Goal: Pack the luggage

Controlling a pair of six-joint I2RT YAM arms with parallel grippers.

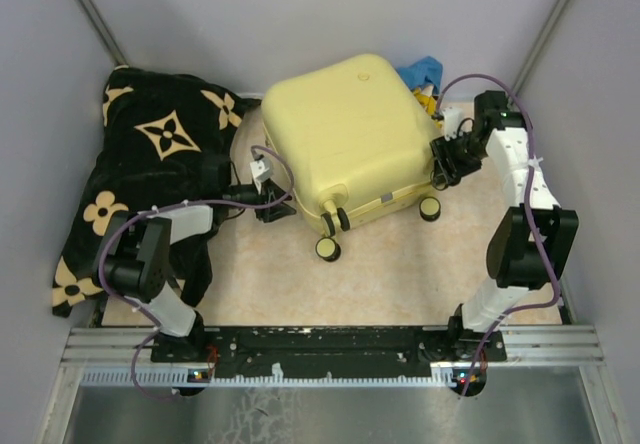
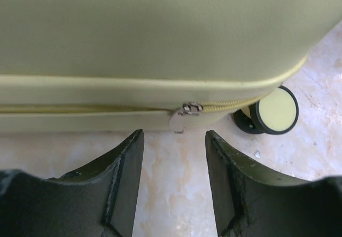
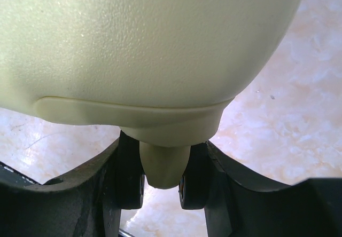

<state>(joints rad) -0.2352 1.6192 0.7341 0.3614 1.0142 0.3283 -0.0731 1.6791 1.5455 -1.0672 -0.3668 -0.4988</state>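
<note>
Here the right gripper (image 3: pixel 160 190) clamps the luggage (image 1: pixel 345 129) by a caster (image 3: pixel 163 165), anchoring it while the left gripper (image 2: pixel 175 143), jaws apart, faces the zipper pull (image 2: pixel 185 114).

In the overhead view a blue item (image 1: pixel 422 68) behind the suitcase (image 1: pixel 345 129) is largely hidden by the shell and cannot be identified. Part of the black flowered blanket (image 1: pixel 160 134) is covered by the left arm (image 1: pixel 150 254). In the left wrist view the suitcase is cut off by the top and left edges, and a wheel (image 2: pixel 275 110) is partly hidden behind it. In the right wrist view, the pale-yellow stub (image 3: pixel 164 165) clamped in the right end effector (image 3: pixel 162 184) is a wheel mount.
</note>
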